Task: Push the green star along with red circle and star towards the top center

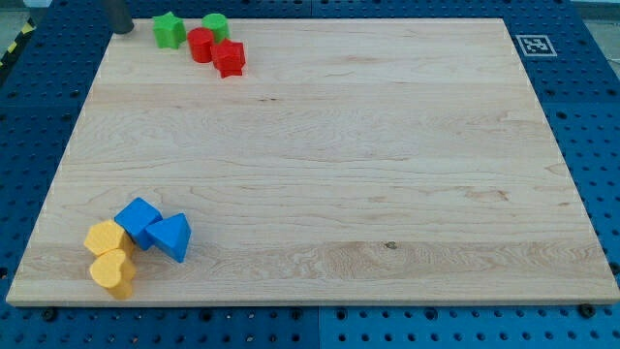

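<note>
My tip, touching nothing, seems just left of the green star; red circle and red star lie beyond. Light, rigid, likely slippery blocks: push the green star's left face.

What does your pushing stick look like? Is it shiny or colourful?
Not colourful! Only the bottom bit of my rod shows, at the view's top left: a short, plain, dark grey cylinder with no cables or markings visible. My tip sits just left of the green star-shaped block. The rest of my arm is out of view.
</note>
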